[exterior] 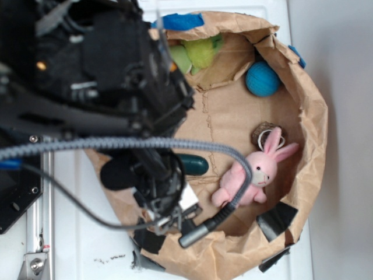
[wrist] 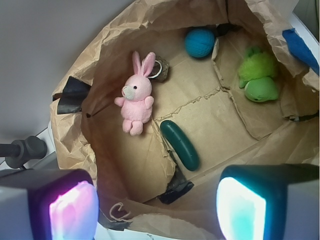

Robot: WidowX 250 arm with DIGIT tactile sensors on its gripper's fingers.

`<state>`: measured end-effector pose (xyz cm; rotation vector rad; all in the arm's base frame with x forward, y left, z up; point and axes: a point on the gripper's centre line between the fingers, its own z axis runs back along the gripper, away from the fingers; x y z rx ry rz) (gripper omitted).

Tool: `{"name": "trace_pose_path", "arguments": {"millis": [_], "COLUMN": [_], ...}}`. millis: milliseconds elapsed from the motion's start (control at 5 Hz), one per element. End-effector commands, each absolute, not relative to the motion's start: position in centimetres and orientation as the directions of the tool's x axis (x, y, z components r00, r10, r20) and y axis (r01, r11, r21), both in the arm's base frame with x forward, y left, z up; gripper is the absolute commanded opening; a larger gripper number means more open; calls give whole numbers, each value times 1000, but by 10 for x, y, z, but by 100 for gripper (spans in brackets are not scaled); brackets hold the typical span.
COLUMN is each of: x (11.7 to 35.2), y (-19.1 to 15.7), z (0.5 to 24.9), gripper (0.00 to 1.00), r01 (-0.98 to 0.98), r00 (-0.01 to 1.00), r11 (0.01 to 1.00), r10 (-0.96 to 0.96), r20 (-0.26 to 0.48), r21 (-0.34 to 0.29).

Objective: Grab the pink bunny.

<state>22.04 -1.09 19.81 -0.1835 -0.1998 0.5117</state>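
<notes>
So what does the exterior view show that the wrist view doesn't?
Only the exterior view shows the robot arm and its grey cable. Only the wrist view shows the gripper, open, with its two glowing fingertips at the bottom edge. Both show the paper bag, pink bunny, blue ball, green plush and dark green pickle-shaped toy.

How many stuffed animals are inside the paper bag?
2. The pink bunny lies on the bag's floor near a side wall. The green-yellow plush toy sits in the far corner. Folds in the brown paper bag could hide more.
</notes>
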Motion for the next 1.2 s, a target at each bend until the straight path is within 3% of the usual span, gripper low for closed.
{"name": "trace_pose_path", "arguments": {"millis": [0, 400, 800, 1000], "x": [240, 253, 288, 318], "y": [7, 14, -3, -14], "z": [140, 99, 96, 91], "gripper": [100, 100, 100, 100], "r01": [-527, -528, -470, -444], "r00": [836, 831, 840, 842], "r11": [844, 847, 871, 878], "r10": [536, 529, 492, 477], "r20": [119, 173, 228, 253], "r21": [-102, -55, -144, -177]}}
